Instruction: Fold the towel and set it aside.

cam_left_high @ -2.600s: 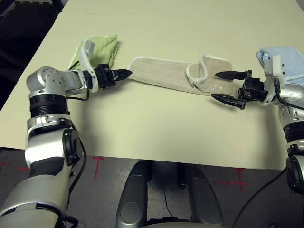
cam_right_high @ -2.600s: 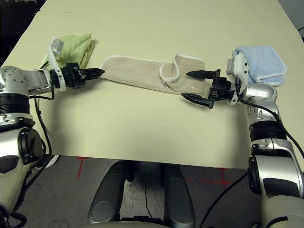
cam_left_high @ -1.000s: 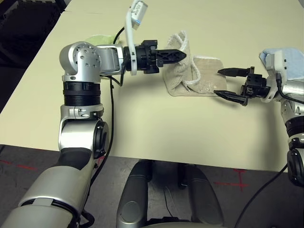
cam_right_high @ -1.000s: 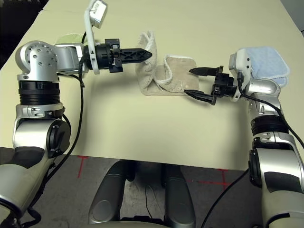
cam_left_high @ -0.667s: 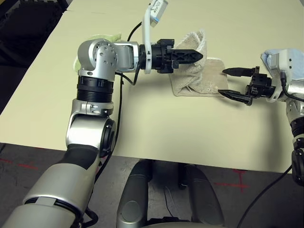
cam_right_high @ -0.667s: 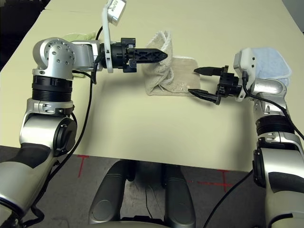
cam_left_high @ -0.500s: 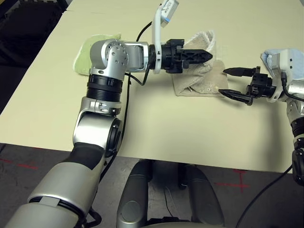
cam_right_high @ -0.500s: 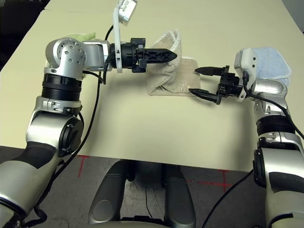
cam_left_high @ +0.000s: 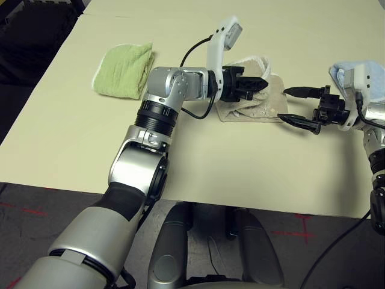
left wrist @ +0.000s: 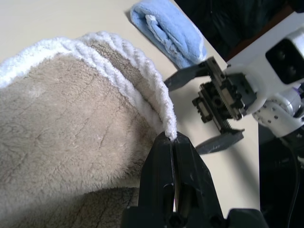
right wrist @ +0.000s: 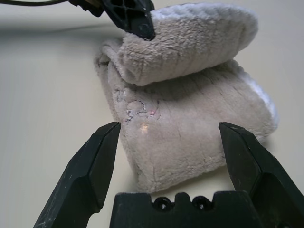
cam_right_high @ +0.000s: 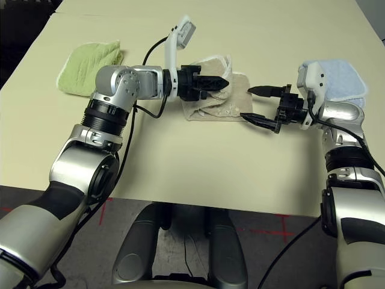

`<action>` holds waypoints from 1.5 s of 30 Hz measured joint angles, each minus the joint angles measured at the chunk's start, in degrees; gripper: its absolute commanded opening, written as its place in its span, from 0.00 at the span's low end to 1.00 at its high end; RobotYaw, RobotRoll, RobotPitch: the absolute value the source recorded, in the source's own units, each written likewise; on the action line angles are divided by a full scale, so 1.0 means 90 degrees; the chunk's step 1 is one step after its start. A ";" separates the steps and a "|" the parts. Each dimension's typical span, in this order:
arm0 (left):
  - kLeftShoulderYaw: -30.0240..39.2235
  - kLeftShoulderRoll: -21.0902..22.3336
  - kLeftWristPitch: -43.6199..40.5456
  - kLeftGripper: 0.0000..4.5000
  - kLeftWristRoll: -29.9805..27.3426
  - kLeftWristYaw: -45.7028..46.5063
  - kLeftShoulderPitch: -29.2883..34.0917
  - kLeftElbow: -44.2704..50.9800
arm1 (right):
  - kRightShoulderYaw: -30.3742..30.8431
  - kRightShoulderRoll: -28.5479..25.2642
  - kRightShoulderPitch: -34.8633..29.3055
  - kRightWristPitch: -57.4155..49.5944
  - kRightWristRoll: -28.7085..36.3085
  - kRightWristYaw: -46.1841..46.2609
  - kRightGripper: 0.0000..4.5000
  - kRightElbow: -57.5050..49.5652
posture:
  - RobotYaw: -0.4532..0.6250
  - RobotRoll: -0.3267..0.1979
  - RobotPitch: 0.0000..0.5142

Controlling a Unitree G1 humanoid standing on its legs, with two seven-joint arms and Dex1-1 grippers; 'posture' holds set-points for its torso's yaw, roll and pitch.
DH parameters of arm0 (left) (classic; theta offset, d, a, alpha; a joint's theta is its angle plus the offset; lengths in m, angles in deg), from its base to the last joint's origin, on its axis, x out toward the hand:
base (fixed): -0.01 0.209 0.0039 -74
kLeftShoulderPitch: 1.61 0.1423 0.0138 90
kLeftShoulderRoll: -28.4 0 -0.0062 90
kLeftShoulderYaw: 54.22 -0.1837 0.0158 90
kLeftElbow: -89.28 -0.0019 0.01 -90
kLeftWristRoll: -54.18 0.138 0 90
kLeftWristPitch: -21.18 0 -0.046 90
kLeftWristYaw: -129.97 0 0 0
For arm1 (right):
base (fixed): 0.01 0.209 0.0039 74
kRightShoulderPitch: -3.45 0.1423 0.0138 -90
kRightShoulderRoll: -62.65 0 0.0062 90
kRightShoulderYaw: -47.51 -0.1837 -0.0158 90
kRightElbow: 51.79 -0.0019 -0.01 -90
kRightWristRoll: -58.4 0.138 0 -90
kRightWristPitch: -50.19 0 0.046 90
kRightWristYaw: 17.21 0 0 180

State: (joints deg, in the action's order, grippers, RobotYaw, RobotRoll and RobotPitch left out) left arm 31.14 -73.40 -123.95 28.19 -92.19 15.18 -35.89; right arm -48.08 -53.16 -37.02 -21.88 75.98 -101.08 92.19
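In the head views, the towel [cam_left_high: 252, 102] lies in the middle of the counter [cam_left_high: 198, 162], between the green towel [cam_left_high: 123, 69] on the far left and the blue towel [cam_right_high: 334, 78] on the far right. The left tool [cam_left_high: 260, 85] is closed on the white edge of the towel and holds this end over the lower layer, so a fold is in progress. The right tool [cam_left_high: 293, 105] hovers just beside the right end of the towel with its jaws wide open and grips nothing. In the left wrist view, the two black fingers [left wrist: 164, 166] pinch the white stitched border, and the cloth curves away from them in a soft roll. In the right wrist view, the carried end hangs as a thick roll above the flat part. To do this step well, I think the left tool should lower the end until its edge meets the edge below, and release only when the layers lie flat; otherwise the roll may spring back.
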 measured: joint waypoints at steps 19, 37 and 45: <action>-0.0196 -0.0602 -0.0044 0.01 0.0215 -0.0152 -0.0028 -0.0170 | -0.0021 -0.0050 -0.0114 0.0064 -0.0051 -0.0255 1.00 0.0017 | 0.45 0.62 0.65; -0.0252 -0.0636 0.0372 0.01 0.0688 -0.0199 0.0005 -0.0670 | -0.0330 -0.0736 -0.0347 -0.0169 0.0074 -0.0885 1.00 0.0022 | 0.44 0.62 0.66; -0.0124 -0.0887 0.0528 0.38 0.0754 -0.0098 0.0001 -0.0716 | -0.0327 -0.0684 -0.0351 -0.0177 0.0070 -0.0830 1.00 -0.0010 | 0.43 0.62 0.66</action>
State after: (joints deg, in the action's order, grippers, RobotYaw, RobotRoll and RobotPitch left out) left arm 30.03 -81.39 -119.19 34.98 -93.08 15.19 -42.34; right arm -51.03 -59.32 -40.18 -23.47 76.61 -108.55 92.09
